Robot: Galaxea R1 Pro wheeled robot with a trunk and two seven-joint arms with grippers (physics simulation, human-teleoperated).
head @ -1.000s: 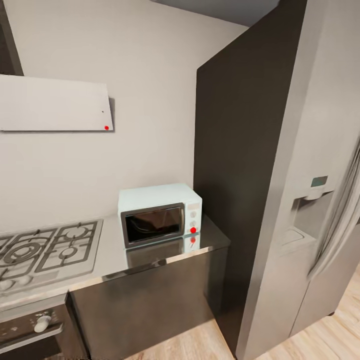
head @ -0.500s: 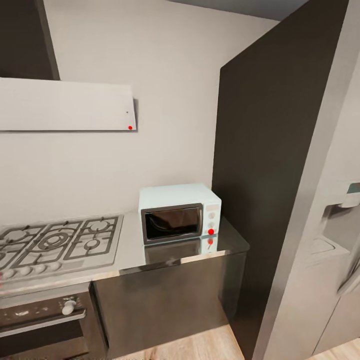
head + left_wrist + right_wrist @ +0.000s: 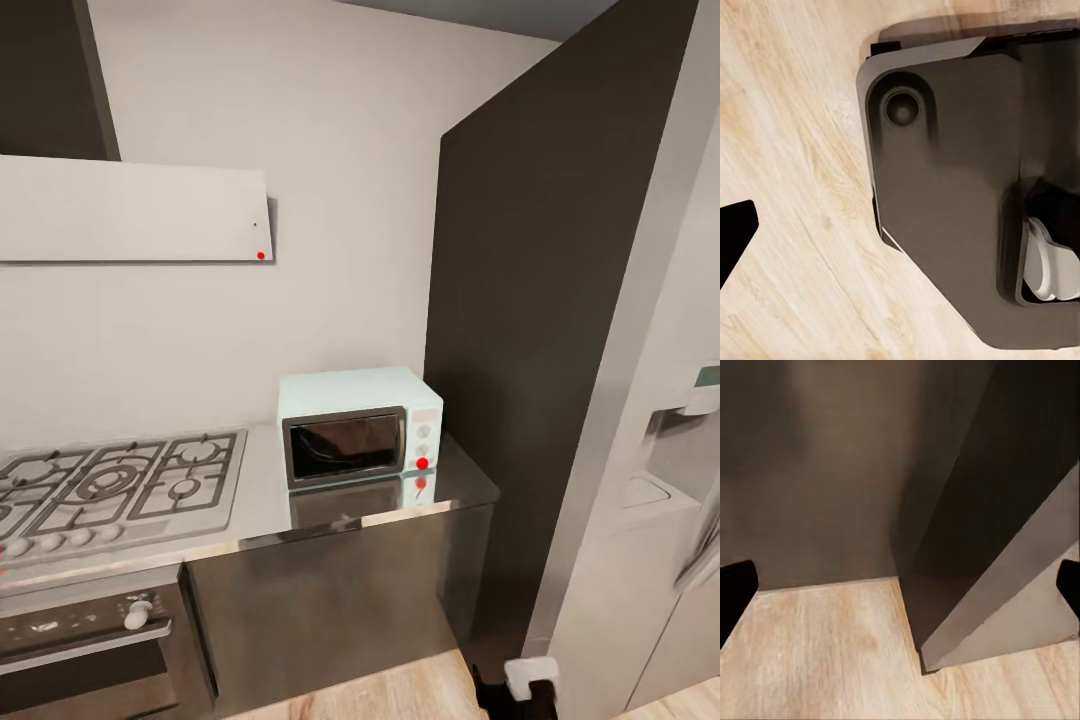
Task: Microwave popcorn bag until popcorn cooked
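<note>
Overhead, the small pale-blue box microwave [image 3: 358, 428] w/ dark glass door sits at the far right end of the glossy grey tabletop [image 3: 452, 482], door shut and facing the robot, long axis running left-right, knobs and red light on its right side. Steel gas hob [image 3: 120, 485] lies to its left, tall dark panel [image 3: 530, 330] to its right. Right hand [image 3: 900, 585]: finger tips well apart, released, over pale wood floor [image 3: 817, 652], well below the microwave. Left hand: one dark tip [image 3: 733, 236] shows, state can't tell, above the robot's dark base [image 3: 945, 210].

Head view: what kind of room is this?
A home kitchen, by the look of it: a gas hob set in the countertop, a pale-blue microwave beside it, and a fridge at right.
</note>
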